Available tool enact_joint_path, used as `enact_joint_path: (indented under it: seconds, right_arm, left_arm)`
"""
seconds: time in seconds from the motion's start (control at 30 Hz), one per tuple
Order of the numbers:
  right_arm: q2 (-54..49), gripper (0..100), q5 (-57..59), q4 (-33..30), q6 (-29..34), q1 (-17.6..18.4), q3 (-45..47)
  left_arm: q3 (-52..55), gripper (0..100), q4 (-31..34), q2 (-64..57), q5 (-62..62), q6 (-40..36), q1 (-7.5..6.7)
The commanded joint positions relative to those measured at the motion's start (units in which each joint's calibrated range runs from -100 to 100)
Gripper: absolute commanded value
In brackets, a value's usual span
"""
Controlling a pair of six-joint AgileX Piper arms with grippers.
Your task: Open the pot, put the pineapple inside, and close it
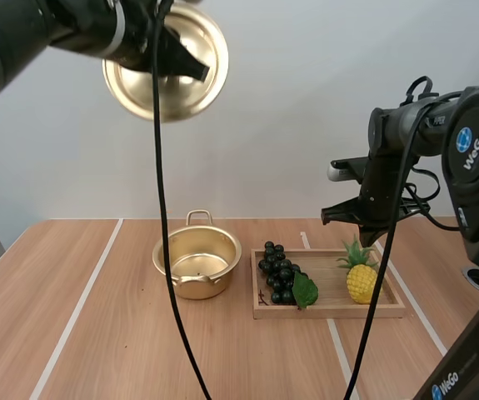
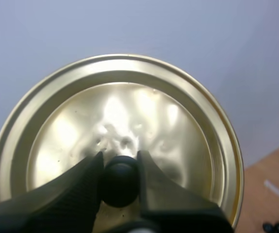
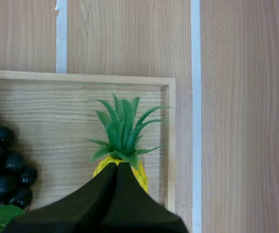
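At the right end of the shallow wooden tray [image 1: 331, 310], the small yellow pineapple with a green leafy crown [image 1: 361, 279] is sitting almost directly beneath the right gripper [image 3: 117, 171]. That gripper is hanging above it, black fingers lying together as one wedge, holding nothing. The fruit's long axis is running from body to crown toward the tray's far rim. The right arm is the nearer. The left gripper [image 2: 120, 167] is pinching the black knob [image 2: 120, 187] of the round gold metal lid [image 2: 129, 111], raised high. The gold metal pot [image 1: 172, 279] is standing open just left of the tray.
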Motion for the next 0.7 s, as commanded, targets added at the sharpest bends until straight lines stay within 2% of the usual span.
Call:
enact_joint_path:
  seconds: [0.0,0.17,0.2,0.23,0.27,0.3,0.37,0.4,0.47,0.67]
  right_arm:
    - [-0.2,0,-0.1,-0.5,0.3,-0.2,0.3]
    - [-0.2,0,-0.1,-0.7,0.3,-0.2,0.3]
    - [-0.2,4,-0.1,-0.7,0.3,-0.2,0.3]
    - [-0.2,11,-0.1,-0.7,0.3,-0.2,0.3]
    - [-0.2,35,-0.1,-0.7,0.1,-0.2,0.3]
    - [-0.2,52,-0.1,-0.7,0.1,-0.2,0.3]
    - [-0.2,75,0.3,-0.7,-1.1,-0.2,0.3]
    - [-0.2,82,0.5,-0.6,-1.9,-0.2,0.3]
    - [-0.2,89,1.5,0.2,-3.6,-0.2,0.3]
    - [-0.2,96,3.3,1.0,-4.4,-0.2,0.3]
  left_arm:
    - [-6.8,0,-6.1,-0.8,4.7,-0.4,0.85]
    - [-14.3,0,-7.5,-0.8,7.3,-0.2,2.19]
    - [-15.9,0,-7.5,-0.8,7.4,-0.1,2.35]
    - [-17.2,0,-7.3,-0.8,8.0,-0.1,2.52]
    - [-19.1,0,-7.4,-0.8,8.7,-0.1,2.7]
    - [-21.2,0,-7.4,-0.8,8.9,0.0,2.7]
    - [-23.2,0,-7.4,-0.8,8.9,0.0,2.7]
    - [-24.3,0,-7.4,-0.8,8.9,0.0,2.7]
    - [-25.4,0,-7.4,-0.8,8.9,0.8,2.7]
    - [-25.6,0,-7.1,-0.9,11.3,2.6,2.7]
